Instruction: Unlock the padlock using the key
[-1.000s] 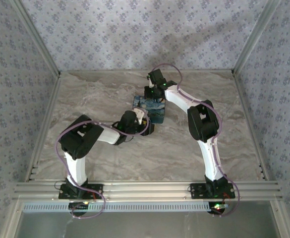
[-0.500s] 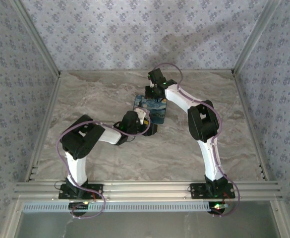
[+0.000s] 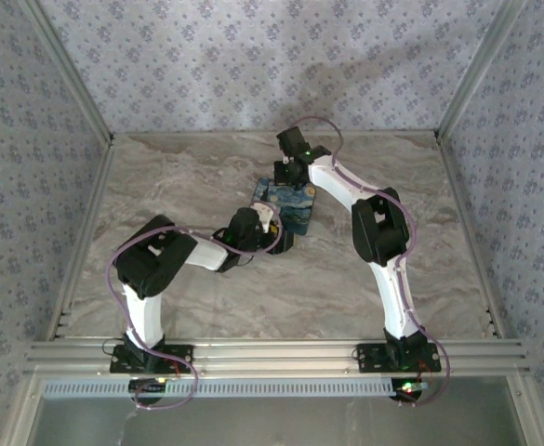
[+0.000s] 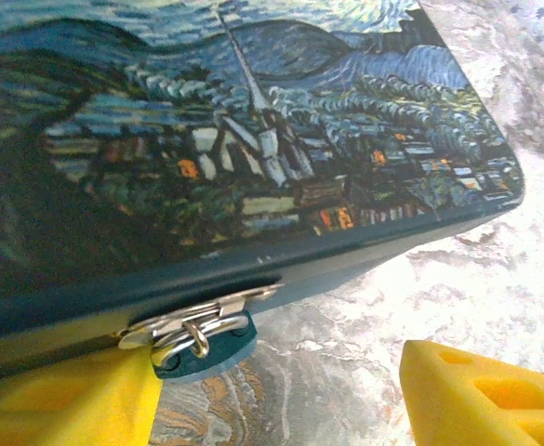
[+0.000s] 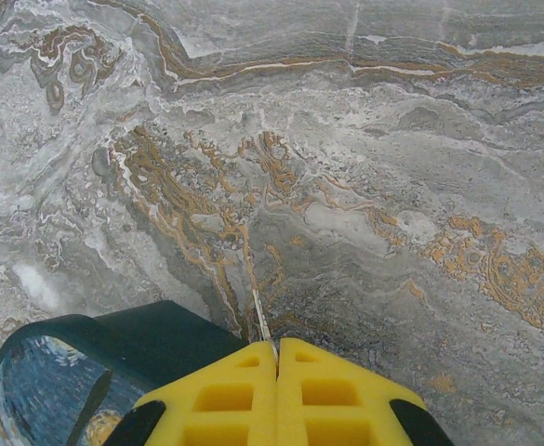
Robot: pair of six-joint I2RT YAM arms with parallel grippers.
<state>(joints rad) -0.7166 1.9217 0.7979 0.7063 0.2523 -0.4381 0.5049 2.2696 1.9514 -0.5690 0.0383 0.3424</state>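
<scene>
There is a squarish blue box with a starry-night print, lying mid-table. The left wrist view has its printed face (image 4: 253, 139) close up, with a silver clasp and ring (image 4: 192, 325) on its near dark edge. My left gripper (image 3: 277, 234) stands open at that edge; the left yellow finger (image 4: 67, 400) touches under the clasp and the right finger (image 4: 485, 390) is clear of the box. My right gripper (image 5: 277, 358) is shut on the key, whose thin silver blade (image 5: 260, 321) pokes out beside the box's dark corner (image 5: 113, 344).
The marble tabletop (image 3: 197, 177) is walled on three sides by patterned panels with metal posts. An aluminium rail (image 3: 272, 353) runs along the near edge by the arm bases. Bare table lies to the left and right of the arms.
The box has shifted and turned slightly to the right under the grippers. The right wrist has edged a little toward the back wall. The left arm settled after the first frame.
</scene>
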